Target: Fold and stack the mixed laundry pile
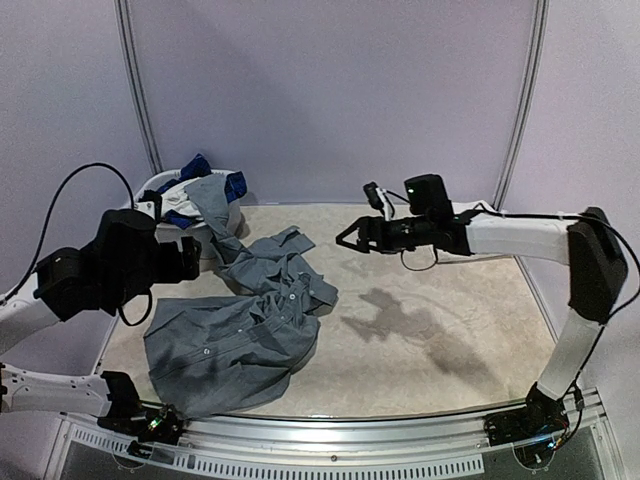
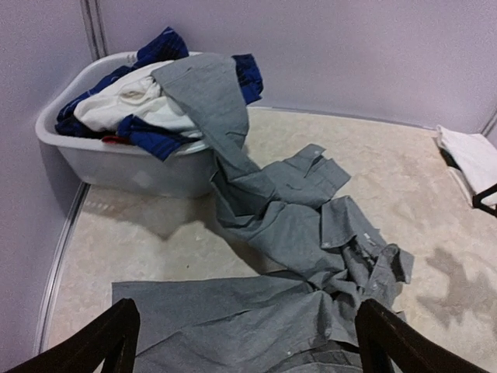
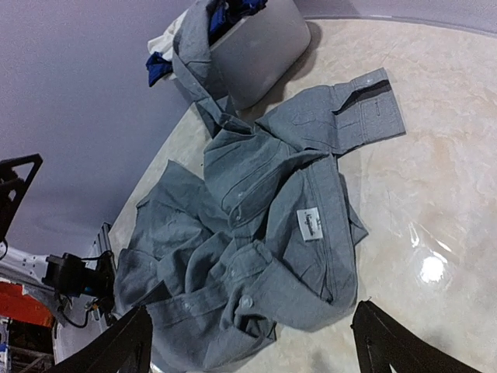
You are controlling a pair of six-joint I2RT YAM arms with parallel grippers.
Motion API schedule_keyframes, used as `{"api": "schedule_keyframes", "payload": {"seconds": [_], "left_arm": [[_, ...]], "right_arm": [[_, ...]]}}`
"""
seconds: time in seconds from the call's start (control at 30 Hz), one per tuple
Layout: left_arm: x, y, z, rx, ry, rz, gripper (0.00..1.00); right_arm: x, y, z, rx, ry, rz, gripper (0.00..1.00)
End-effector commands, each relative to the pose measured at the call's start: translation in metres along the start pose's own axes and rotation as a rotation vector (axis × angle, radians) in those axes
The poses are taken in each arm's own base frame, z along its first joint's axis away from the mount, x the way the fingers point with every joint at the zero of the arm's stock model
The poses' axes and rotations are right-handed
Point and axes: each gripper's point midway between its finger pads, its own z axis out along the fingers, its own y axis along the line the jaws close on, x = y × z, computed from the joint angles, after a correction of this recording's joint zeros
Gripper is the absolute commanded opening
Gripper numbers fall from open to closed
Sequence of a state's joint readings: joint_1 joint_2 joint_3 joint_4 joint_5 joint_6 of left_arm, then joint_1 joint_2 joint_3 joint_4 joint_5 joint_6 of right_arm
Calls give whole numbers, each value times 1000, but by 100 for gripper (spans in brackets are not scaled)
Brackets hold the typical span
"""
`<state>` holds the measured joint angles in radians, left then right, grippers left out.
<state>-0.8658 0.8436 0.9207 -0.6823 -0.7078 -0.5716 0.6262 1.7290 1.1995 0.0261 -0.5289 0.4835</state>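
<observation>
**Sprawling over the pale marbled bench (image 1: 430, 330): a crumpled grey button-up cloth shirt (image 1: 235, 335)**

The shirt is lying in rumpled folds on the left half of the bench. Its collar with a small white label (image 3: 310, 225) is facing up, and one buttoned cuff (image 3: 369, 109) is lying flat toward the bench's far side. A long grey strip of it is running up over the rim of the white oval plastic basket (image 2: 132, 167) in the far left corner. There, blue plaid pieces (image 2: 159, 47) and a white piece (image 2: 116, 105) are sitting heaped.

The left arm's fingers (image 2: 247, 305) are hovering spread wide high up at the front of the basket, gripping nothing. The right arm's fingers (image 1: 345, 238) are hanging just right of the shirt above bare bench, also wide apart and holding nothing.
</observation>
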Motion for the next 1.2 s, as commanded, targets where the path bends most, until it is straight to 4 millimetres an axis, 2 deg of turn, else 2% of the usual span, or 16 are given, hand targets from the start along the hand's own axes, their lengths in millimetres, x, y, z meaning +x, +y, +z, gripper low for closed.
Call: {"api": "schedule_keyframes", "payload": {"seconds": [0.0, 0.1, 0.23, 0.37, 0.43, 0.6, 0.73, 0.8, 1.0, 1.17], "left_arm": [[23, 21, 8, -106, 14, -3, 98], [40, 29, 14, -149, 40, 4, 97], [67, 47, 22, -221, 87, 29, 96], [88, 56, 30, -241, 132, 30, 95], [96, 58, 33, -240, 146, 34, 95], [105, 61, 36, -240, 161, 39, 94], [108, 64, 35, -239, 157, 35, 93], [108, 65, 35, -239, 154, 33, 93], [109, 69, 33, -242, 147, 29, 92], [113, 70, 33, -244, 151, 28, 92]], "right_arm": [[22, -19, 57, 32, 168, -22, 89], [13, -17, 84, 13, 194, -48, 88], [23, -28, 128, -2, 267, -33, 88], [27, -38, 161, -13, 284, -34, 88], [18, -37, 173, -24, 263, -29, 89], [17, -52, 198, -13, 238, 14, 92], [17, -57, 210, -25, 219, 40, 93], [23, -58, 217, -44, 224, 55, 90], [37, -43, 228, -83, 248, 46, 75], [39, -28, 230, -104, 252, 29, 49]]}}
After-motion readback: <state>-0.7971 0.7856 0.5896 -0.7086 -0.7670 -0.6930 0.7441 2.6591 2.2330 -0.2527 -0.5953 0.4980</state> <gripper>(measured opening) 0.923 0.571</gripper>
